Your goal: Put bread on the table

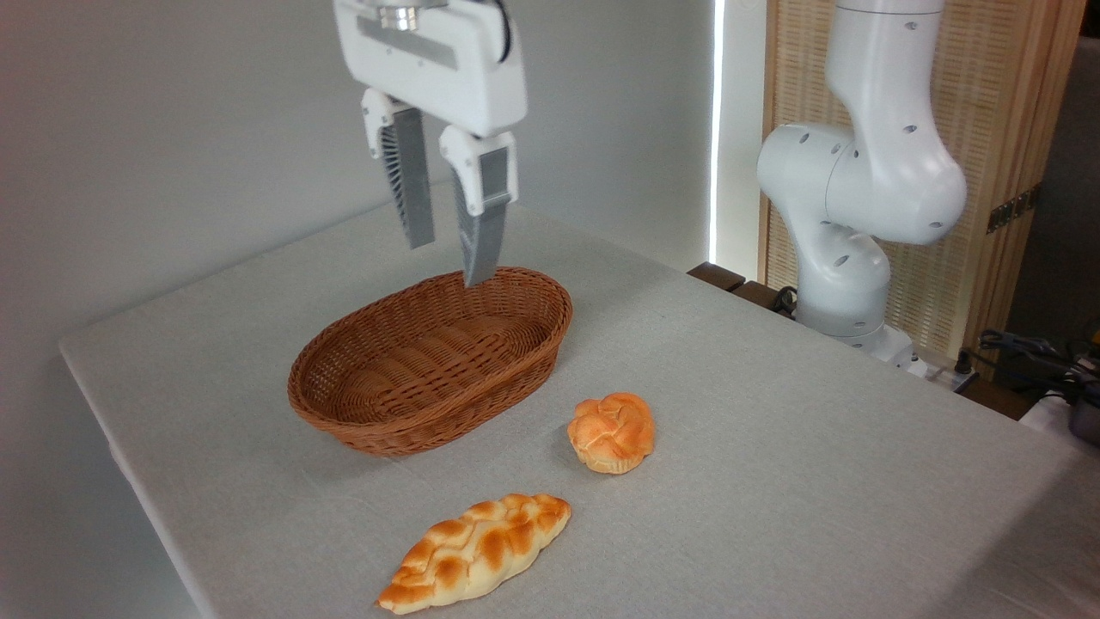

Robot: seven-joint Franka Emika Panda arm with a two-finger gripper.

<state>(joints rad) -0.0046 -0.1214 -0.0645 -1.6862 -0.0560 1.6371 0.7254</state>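
Camera view, fixed: bread [611,432], one small round knotted bun, orange-golden crust, paler underside, lying on the grey-clothed worktop [773,413] just right of the wicker basket [430,365]. Braided loaf [475,551], pointed, browned patches, lies nearer the front edge. Hand [445,256] hangs above the basket's far rim, fingers parted, grasping nothing.

A basket [432,361] sits on the worktop [773,430]. The bun [612,432] lies right of the basket, the loaf [475,551] in front of it. The fingers [412,185] hang above the basket's back rim.
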